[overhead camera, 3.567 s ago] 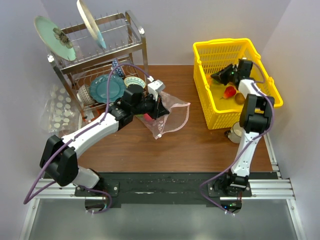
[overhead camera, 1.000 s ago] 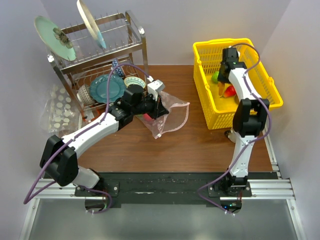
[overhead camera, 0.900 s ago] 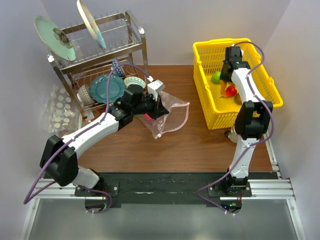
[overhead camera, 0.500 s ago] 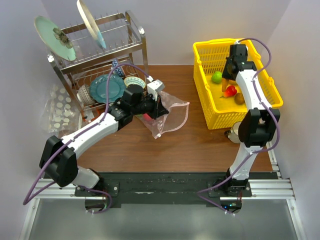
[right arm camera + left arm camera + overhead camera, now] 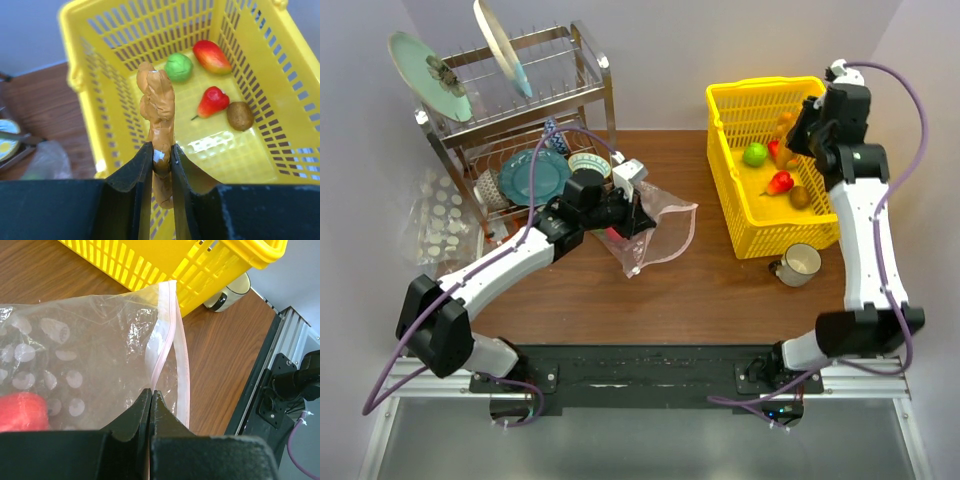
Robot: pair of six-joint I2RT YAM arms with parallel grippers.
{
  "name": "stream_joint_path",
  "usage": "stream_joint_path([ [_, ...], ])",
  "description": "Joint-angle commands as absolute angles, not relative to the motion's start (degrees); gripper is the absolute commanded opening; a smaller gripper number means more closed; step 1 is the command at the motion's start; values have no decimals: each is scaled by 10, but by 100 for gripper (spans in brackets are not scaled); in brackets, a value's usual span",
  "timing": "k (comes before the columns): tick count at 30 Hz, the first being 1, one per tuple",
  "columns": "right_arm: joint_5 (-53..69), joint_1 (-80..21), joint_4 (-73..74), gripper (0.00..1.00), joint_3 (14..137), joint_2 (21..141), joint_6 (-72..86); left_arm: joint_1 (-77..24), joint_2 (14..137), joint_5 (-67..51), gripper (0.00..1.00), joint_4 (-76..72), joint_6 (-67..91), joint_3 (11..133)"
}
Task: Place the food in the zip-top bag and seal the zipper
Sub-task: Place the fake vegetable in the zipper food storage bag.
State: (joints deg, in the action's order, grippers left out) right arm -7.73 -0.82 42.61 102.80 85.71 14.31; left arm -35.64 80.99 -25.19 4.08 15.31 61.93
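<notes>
The clear, pink-tinted zip-top bag (image 5: 660, 232) is held up by my left gripper with a red food piece (image 5: 20, 412) inside. My left gripper (image 5: 638, 212) is shut on the bag's mouth edge (image 5: 151, 392), beside the pink zipper strip (image 5: 173, 335). My right gripper (image 5: 162, 150) is shut on a tan knobbly food piece (image 5: 157, 100) and holds it above the yellow basket (image 5: 100, 60). In the top view the right gripper (image 5: 800, 130) hangs over the basket's right side. A green piece (image 5: 178, 67), a red-orange piece (image 5: 212, 56), a red piece (image 5: 212, 101) and a brown piece (image 5: 240, 115) lie in the basket.
A metal dish rack (image 5: 595, 90) with plates and bowls stands at the back left. A clear bag of white discs (image 5: 438, 215) lies left of it. A mug (image 5: 798, 264) stands in front of the basket (image 5: 760, 238).
My right arm rose out of the basket and swung right, with the tan piece in its gripper. The left arm and the bag have not moved.
</notes>
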Motion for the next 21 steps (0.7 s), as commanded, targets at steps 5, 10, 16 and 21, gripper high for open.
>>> stream_joint_path([
  [5, 233, -11, 352, 7, 858, 688, 241, -352, 783, -245, 0, 32, 142, 640],
  [10, 368, -24, 309, 6, 728, 606, 312, -352, 780, -242, 0, 34, 142, 641],
  [16, 432, -45, 274, 6, 590, 522, 380, -352, 773, -234, 0, 38, 141, 642],
  [21, 419, -93, 231, 5, 489, 478, 431, -353, 774, -235, 0, 38, 142, 642],
])
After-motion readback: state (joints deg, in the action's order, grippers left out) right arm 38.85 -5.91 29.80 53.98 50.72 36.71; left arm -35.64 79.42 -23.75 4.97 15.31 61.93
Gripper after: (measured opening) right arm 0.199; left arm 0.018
